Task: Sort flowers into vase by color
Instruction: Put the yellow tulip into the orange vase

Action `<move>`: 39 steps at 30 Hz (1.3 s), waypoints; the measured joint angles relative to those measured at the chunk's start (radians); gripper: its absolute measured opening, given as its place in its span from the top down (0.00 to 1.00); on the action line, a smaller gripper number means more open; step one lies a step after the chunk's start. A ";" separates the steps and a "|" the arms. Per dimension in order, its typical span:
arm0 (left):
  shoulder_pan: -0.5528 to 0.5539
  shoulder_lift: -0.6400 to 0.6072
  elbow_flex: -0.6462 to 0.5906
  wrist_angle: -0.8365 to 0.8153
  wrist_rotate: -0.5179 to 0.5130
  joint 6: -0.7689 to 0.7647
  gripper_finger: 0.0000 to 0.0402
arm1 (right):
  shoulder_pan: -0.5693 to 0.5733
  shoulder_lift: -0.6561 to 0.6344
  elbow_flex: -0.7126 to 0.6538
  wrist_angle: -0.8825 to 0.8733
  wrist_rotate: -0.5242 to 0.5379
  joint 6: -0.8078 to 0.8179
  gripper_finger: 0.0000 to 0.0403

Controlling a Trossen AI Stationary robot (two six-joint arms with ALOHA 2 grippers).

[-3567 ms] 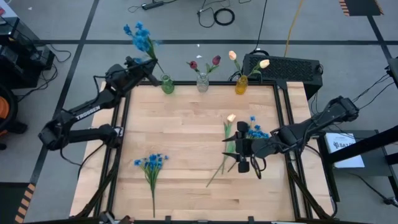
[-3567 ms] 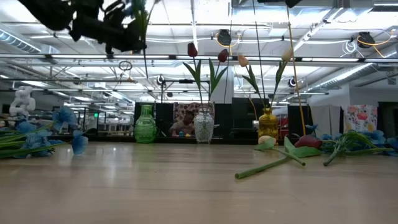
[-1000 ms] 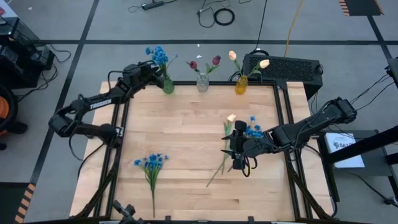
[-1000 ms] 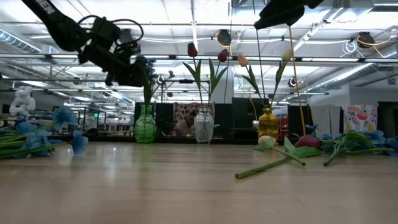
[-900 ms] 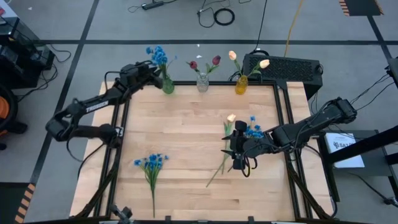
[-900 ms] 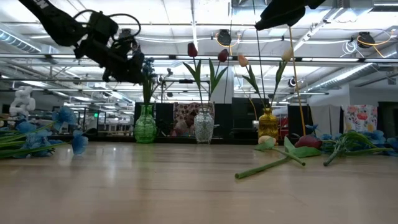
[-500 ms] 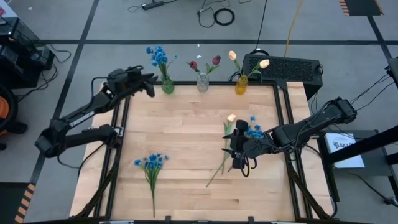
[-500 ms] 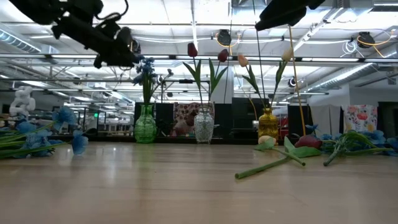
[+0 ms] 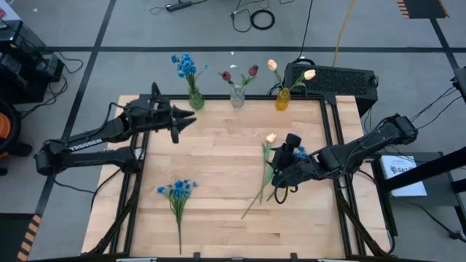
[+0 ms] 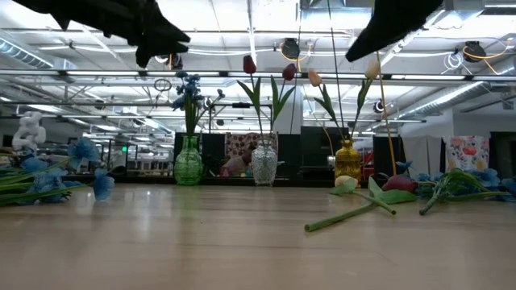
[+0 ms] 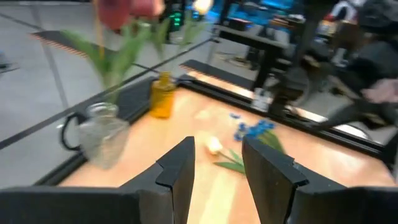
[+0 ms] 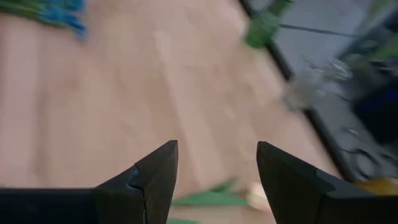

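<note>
- Along the far edge of the wooden table (image 9: 218,175) I see three vases in a row: a green vase (image 9: 195,100) with a bunch of blue flowers (image 9: 184,65) standing in it, a clear vase (image 9: 237,97) with two dark red tulips (image 9: 252,70), and a yellow vase (image 9: 282,100) with two cream tulips (image 9: 272,65).
- My left gripper (image 9: 186,121) hangs above the table near its far left corner, just on the near side of the green vase and apart from it.
- Its two fingers (image 11: 177,171) stand with a clear gap between them and nothing in that gap; the left wrist view looks past them to the clear vase, the yellow vase and loose flowers on the wood.
- My right gripper (image 9: 277,177) is over the right half of the table, right above a small heap of loose flowers.
- Its fingers (image 12: 155,177) are spread wide and empty, with bare wood showing between them in the right wrist view.
- Under and beside that gripper lie a cream tulip (image 9: 270,138) with a long green stem, and a loose blue bunch (image 9: 298,153) just beyond the gripper towards the table's right edge.
- In the low view a dark red tulip (image 10: 398,184) also lies in that heap.
- Well away from both grippers, near the front left of the table, another blue bunch (image 9: 177,191) lies flat with its stem pointing to the near edge.
</note>
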 joint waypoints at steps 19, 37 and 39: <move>-0.300 0.022 0.000 -0.105 -0.171 -0.044 0.65 | -0.013 0.000 -0.099 -0.188 0.025 0.397 0.48; -0.299 0.169 0.000 -0.068 -0.182 0.008 0.65 | -0.031 0.000 -0.242 0.273 -0.162 0.823 0.47; -0.299 0.181 0.000 -0.062 -0.184 0.009 0.65 | -0.034 0.000 -0.242 0.281 -0.172 0.846 0.45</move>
